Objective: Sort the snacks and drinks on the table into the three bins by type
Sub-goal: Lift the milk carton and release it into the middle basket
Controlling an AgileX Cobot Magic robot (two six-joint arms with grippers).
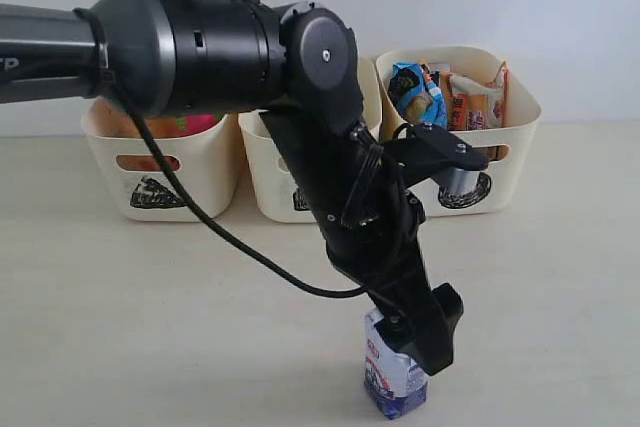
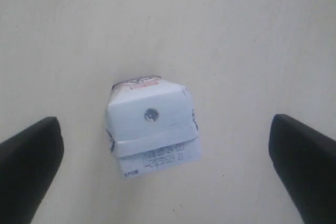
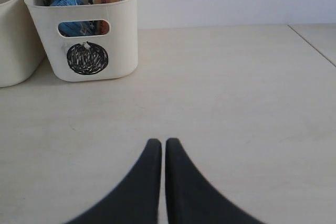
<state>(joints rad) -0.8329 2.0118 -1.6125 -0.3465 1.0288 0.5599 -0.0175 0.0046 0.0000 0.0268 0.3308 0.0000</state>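
Observation:
A white-and-blue gable-topped carton (image 1: 392, 379) stands upright on the table near the front edge. My left gripper (image 1: 418, 345) hangs just above it, reaching in from the left. In the left wrist view the carton (image 2: 152, 127) lies between the two black fingers (image 2: 31, 156), which stand wide apart and clear of it; the left gripper (image 2: 165, 145) is open. My right gripper (image 3: 164, 142) is shut on nothing, low over bare table. Three cream bins stand at the back: left (image 1: 205, 182), middle (image 1: 268, 175), right (image 1: 525, 122).
The right bin (image 3: 123, 35) holds a blue bag (image 1: 412, 89) and an orange bag (image 1: 482, 97). Pink and orange tops (image 1: 195, 125) show in the left bin. My left arm (image 1: 330, 167) hides most of the middle bin. A second bin's wall (image 3: 13, 40) shows beside the right one.

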